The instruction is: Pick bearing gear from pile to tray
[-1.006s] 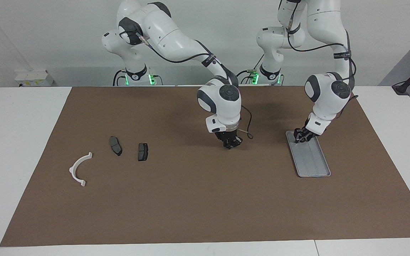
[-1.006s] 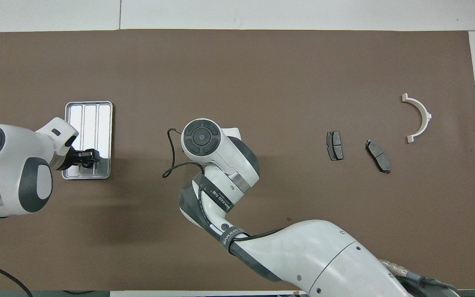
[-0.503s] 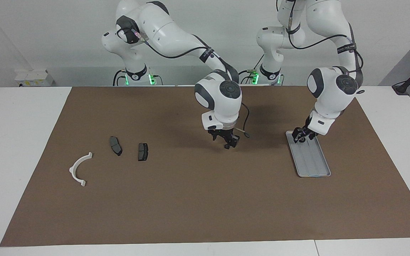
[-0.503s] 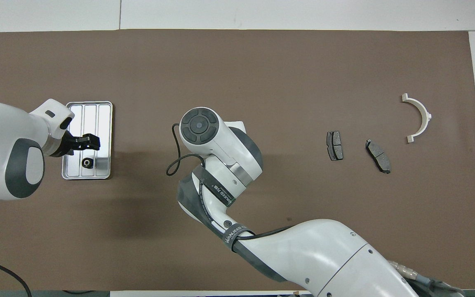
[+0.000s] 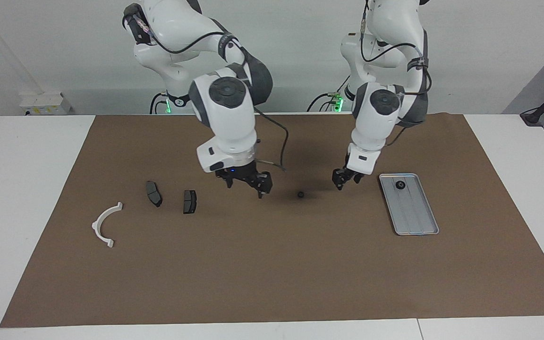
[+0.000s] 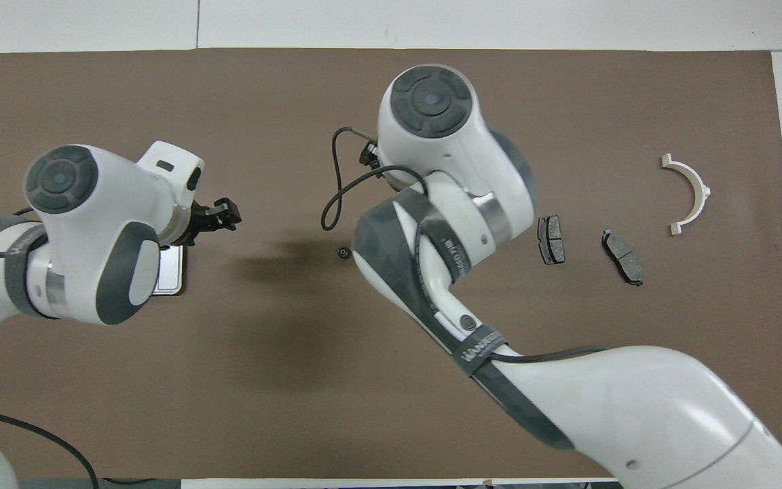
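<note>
One small black bearing gear (image 5: 400, 185) lies in the silver tray (image 5: 413, 217), at the tray's end nearer the robots. Another bearing gear (image 5: 301, 194) (image 6: 343, 252) rests on the brown mat mid-table. My left gripper (image 5: 342, 180) (image 6: 225, 216) hangs open and empty over the mat between that gear and the tray. My right gripper (image 5: 246, 185) is open and empty over the mat, between the loose gear and the pile. The pile shows two dark brake pads (image 5: 154, 193) (image 5: 189, 201) and a white arc bracket (image 5: 106, 224). In the overhead view my left arm covers most of the tray (image 6: 172, 272).
The brake pads (image 6: 551, 240) (image 6: 622, 257) and arc bracket (image 6: 690, 193) lie toward the right arm's end of the brown mat (image 5: 272, 274). A black cable (image 5: 279, 151) loops from my right wrist. White tabletop borders the mat.
My right gripper opened, left a bearing gear on the mat and swung up toward the pile. My left gripper let a gear go in the tray and moved off it toward mid-table.
</note>
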{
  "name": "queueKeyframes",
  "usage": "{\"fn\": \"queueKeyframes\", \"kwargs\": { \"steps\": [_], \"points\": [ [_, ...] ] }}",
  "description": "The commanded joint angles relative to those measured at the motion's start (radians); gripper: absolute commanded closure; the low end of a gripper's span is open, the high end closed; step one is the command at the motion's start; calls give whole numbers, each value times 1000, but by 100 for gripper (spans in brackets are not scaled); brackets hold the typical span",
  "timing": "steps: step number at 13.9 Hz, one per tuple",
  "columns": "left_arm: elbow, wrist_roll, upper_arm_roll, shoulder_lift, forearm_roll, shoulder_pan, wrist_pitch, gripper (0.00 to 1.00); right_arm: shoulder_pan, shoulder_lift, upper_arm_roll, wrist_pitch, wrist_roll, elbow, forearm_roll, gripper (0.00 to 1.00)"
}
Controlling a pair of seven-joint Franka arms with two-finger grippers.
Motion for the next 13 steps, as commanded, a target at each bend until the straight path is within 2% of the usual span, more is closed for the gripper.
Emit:
{"fn": "queueKeyframes", "kwargs": {
  "steps": [1,4,7,11,13],
  "points": [
    [125,-167,24,158,2,-122,9,30,-122,-50,16,-38,-296,-37,18,0],
    [115,-209,24,189,22,-164,64,32,-242,-73,13,-67,-562,-42,3,0],
    [104,-207,24,212,29,-165,78,34,-296,-106,11,-91,-647,-42,-11,0],
    [101,-209,22,214,29,-165,113,43,-299,-206,0,-165,-684,-42,-11,0],
    [89,-209,22,215,29,-167,118,46,-244,-260,-91,-188,-769,-44,6,0]
  ]
}}
